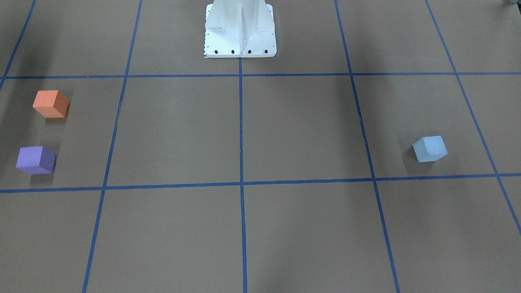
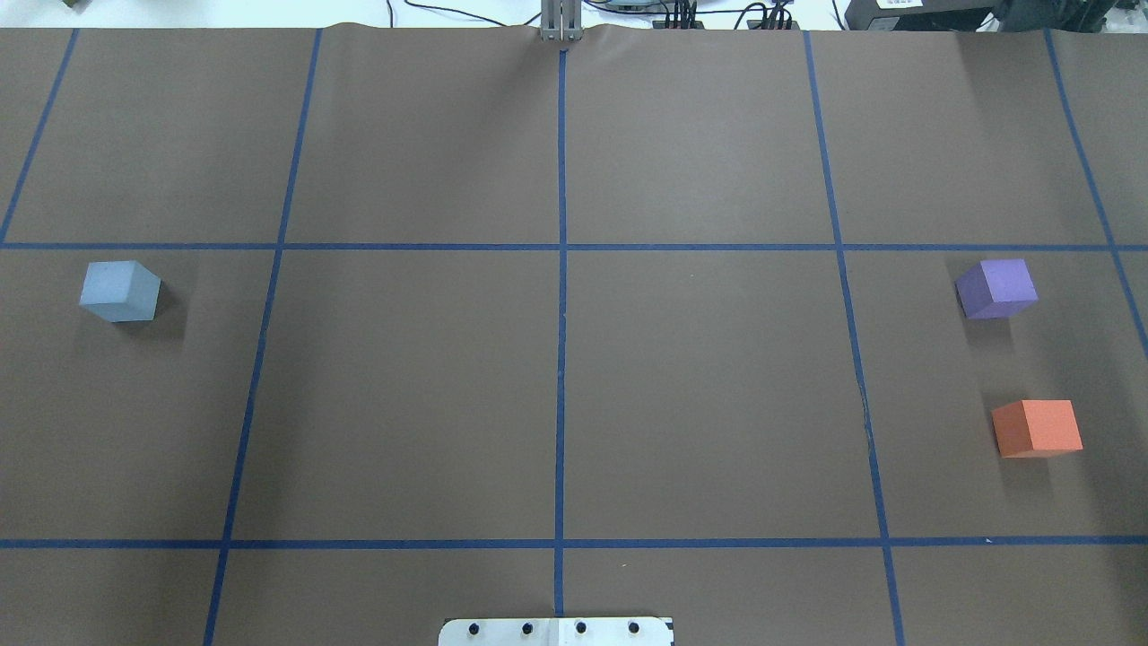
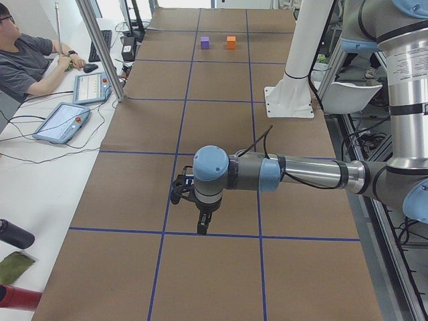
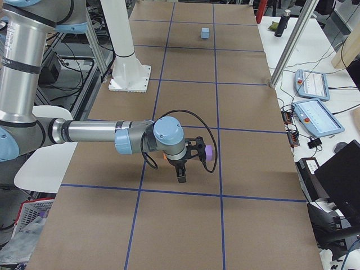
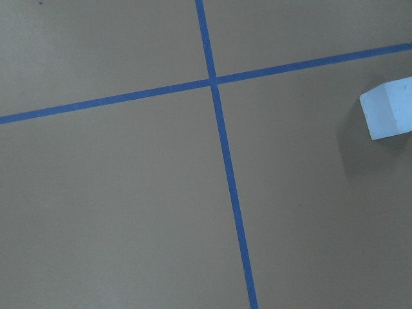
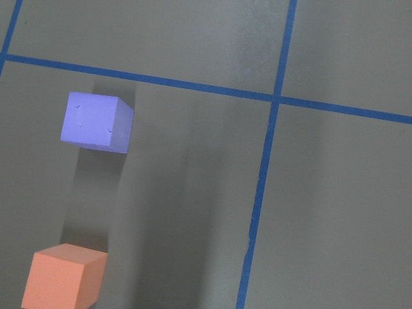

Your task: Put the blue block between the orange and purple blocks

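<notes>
The blue block [image 2: 119, 291] may bump the orange block [image 2: 1037, 428] or purple block [image 2: 996, 288], close-set at the bench's right edge; whether the left claw [image 3: 201, 227] or right claw [image 4: 181, 177] is clenched, I cannot tell

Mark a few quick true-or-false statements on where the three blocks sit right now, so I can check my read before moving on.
1. The blue block lies on the robot's left side of the table, and the purple block and orange block lie on its right. True.
2. The blue block already sits between the other two. False: it is far across the table from them.
3. The orange block is nearer the robot's base than the purple block. True.
4. The purple and orange blocks touch. False: a stretch of bare table separates them.
</notes>
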`<state>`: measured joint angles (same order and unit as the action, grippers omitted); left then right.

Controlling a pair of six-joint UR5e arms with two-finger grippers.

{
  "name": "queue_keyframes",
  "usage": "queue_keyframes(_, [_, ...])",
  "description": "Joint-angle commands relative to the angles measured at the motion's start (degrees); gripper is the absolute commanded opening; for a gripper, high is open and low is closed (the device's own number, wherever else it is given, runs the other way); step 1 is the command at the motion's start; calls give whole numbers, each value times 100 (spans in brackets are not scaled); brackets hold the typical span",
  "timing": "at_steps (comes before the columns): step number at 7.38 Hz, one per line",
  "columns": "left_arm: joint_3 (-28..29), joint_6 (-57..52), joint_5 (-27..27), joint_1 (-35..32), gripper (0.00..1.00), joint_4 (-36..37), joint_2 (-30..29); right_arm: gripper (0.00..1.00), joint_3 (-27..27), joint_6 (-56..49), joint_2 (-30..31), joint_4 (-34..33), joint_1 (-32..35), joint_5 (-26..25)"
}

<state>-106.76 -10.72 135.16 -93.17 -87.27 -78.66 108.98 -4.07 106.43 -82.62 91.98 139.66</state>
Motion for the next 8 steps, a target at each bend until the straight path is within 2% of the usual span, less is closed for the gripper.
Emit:
queue_keyframes(1, [6,9,-34,18,100,-70,9,100,0,-6,0,0,4,0])
queue_keyframes(5, [-37,18,-43,89,100,-167,-131,100,-8,73,-9,227,-84,9])
queue_keyframes(6, [84,70,-25,176,100,-193,-349,100,0,73,-17,229,-110,9])
queue_keyframes(7, [468,201,27,255,100,-185,-734,100,-8,73,-17,237,-137,9])
queue_keyframes(8, [612,655,62,299,100,-341,-930,100,-8,73,-9,237,-137,9])
